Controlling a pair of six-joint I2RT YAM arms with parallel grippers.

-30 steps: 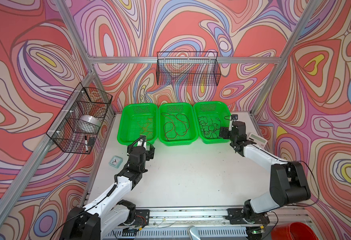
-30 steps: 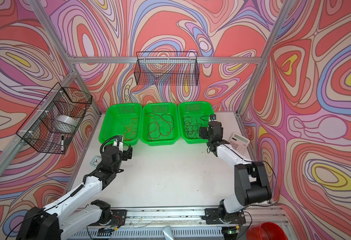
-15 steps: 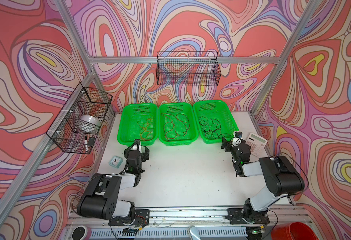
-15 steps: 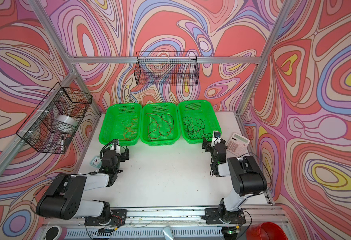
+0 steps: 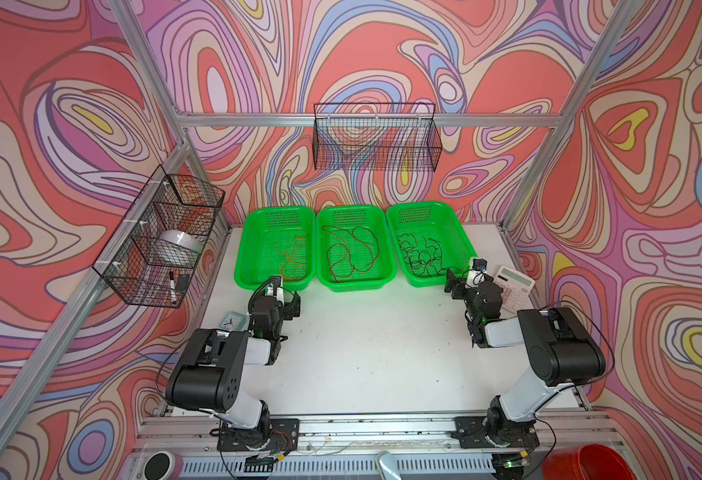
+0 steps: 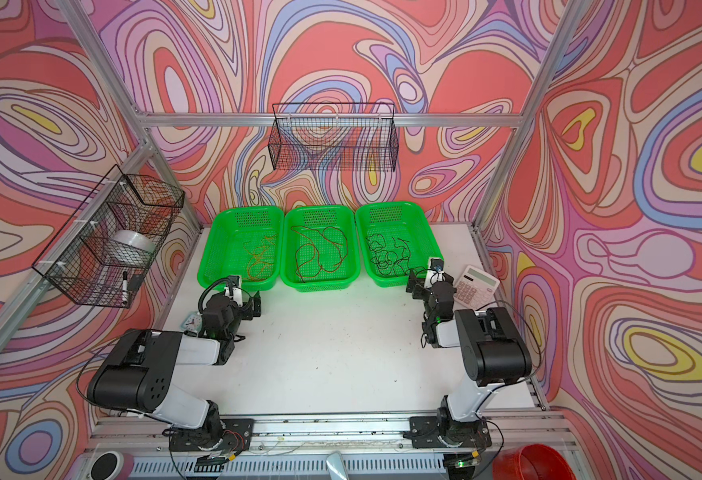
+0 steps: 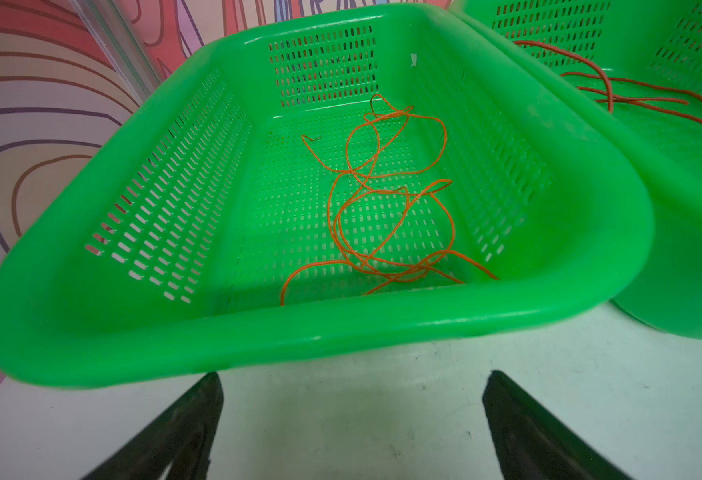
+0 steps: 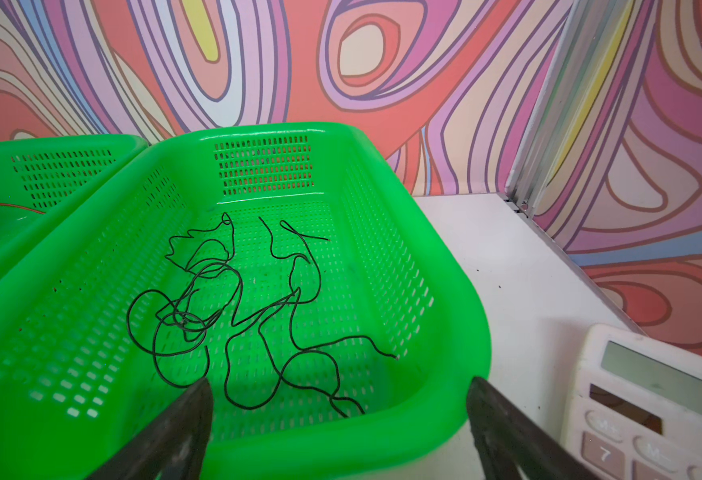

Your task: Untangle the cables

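- Both arms have folded back from the green baskets since a second ago. The left gripper and right gripper now sit low over the white table, just short of the basket fronts.
- Each claw stands spread wide and holds nothing.
- Across the middle of both top views the cables lie one to a basket: orange cable at left, dark red cable in the centre, black cable at right.
- Step in hand, as I judge it: the separating looks finished and the arms are retreating to rest.
- Next move: probably only a check that no strand bridges two baskets. The black one is loosely looped on itself.
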